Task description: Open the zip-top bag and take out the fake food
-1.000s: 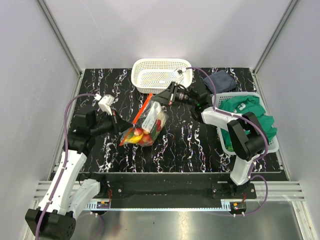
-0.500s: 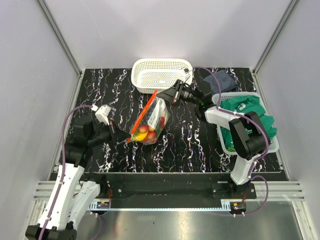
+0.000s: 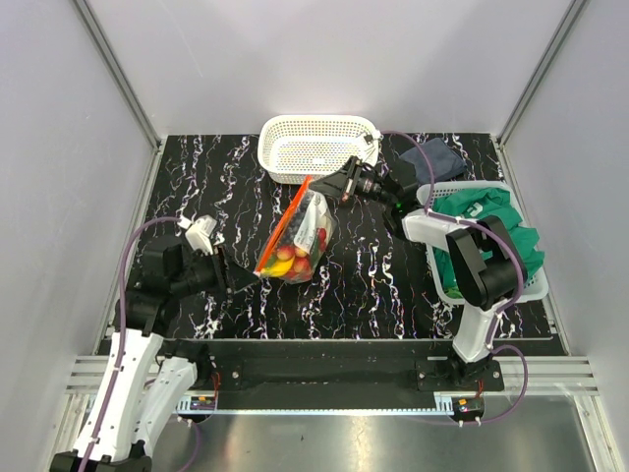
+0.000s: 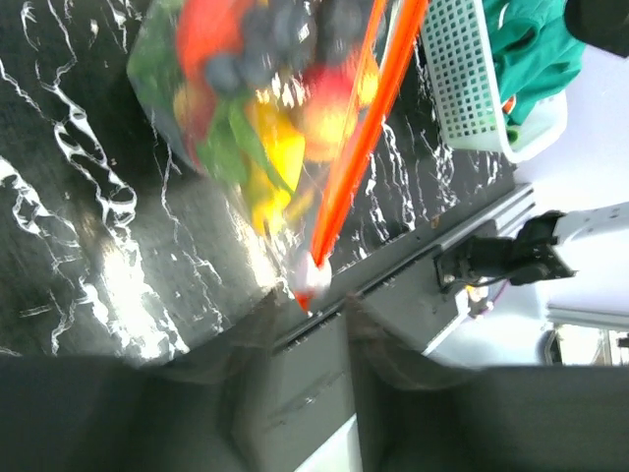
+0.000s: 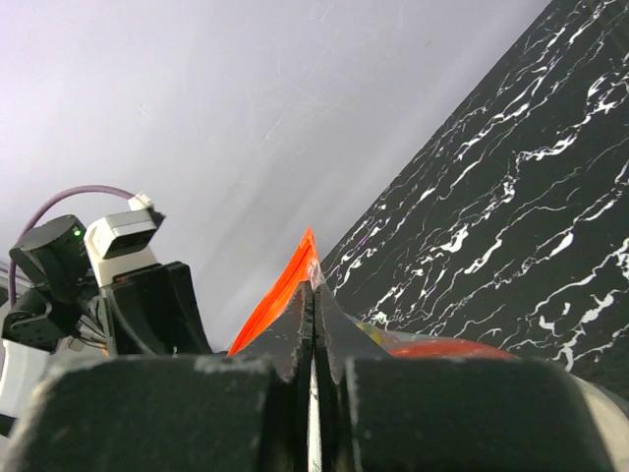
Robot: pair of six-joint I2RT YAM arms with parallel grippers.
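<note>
The zip-top bag (image 3: 297, 236) hangs slanted over the middle of the table. Its orange zip strip (image 3: 285, 221) runs from the top corner down to the left. Through the clear plastic shows the fake food (image 3: 291, 262): yellow, red, green and dark pieces (image 4: 260, 138). My right gripper (image 3: 330, 188) is shut on the bag's top corner, its fingers pinching the orange strip (image 5: 295, 270). My left gripper (image 3: 234, 279) stands open just short of the bag's low end. The small white and red slider (image 4: 311, 278) sits free just beyond its blurred fingertips (image 4: 257, 320).
A white lattice basket (image 3: 316, 147) stands at the back centre. At the right a second white basket (image 3: 536, 285) holds a green cloth (image 3: 491, 221). A dark blue cloth (image 3: 439, 157) lies behind it. Grey walls close in three sides.
My left gripper has opened, let go of the bag's slider end and drawn back toward the near left. The bag now hangs from my right gripper alone, which has held it roughly in place.
</note>
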